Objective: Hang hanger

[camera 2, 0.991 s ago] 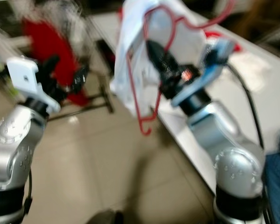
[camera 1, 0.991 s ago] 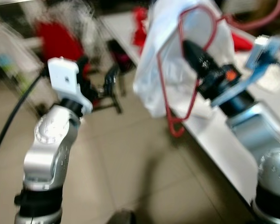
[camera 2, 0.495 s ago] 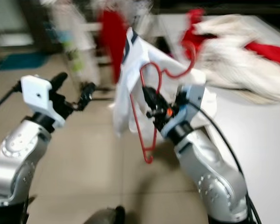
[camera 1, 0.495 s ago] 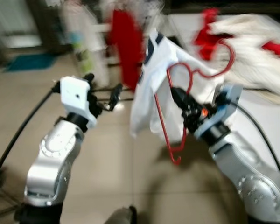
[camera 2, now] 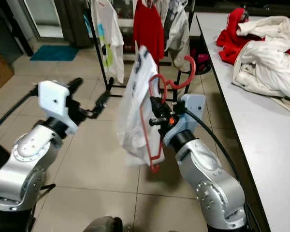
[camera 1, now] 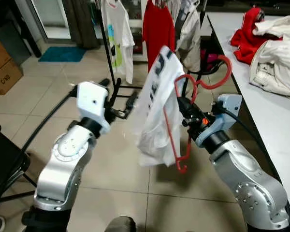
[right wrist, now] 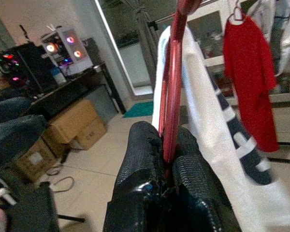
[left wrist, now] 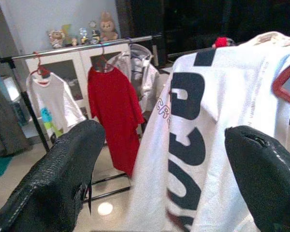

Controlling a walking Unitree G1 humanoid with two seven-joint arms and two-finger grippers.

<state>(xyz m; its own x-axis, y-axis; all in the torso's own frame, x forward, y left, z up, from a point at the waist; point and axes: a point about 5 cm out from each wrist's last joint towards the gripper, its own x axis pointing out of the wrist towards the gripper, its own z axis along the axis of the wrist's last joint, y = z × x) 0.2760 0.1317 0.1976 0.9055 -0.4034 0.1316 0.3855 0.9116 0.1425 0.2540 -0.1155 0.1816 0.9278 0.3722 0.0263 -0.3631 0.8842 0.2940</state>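
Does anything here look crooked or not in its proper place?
Yes. The white shirt sits badly on the red hanger: it is bunched to one side, leaving the rest of the frame bare. The right end effector grips the hanger tilted. Clothes lie heaped on the table.

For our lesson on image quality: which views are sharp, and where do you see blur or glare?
Both eye views: sharp, evenly lit; red hanger crisp, white shirt blurred. Left wrist view: shirt clear, near fingers soft, a glare spot on the floor. Right wrist view: right claw sharp, background hazy.
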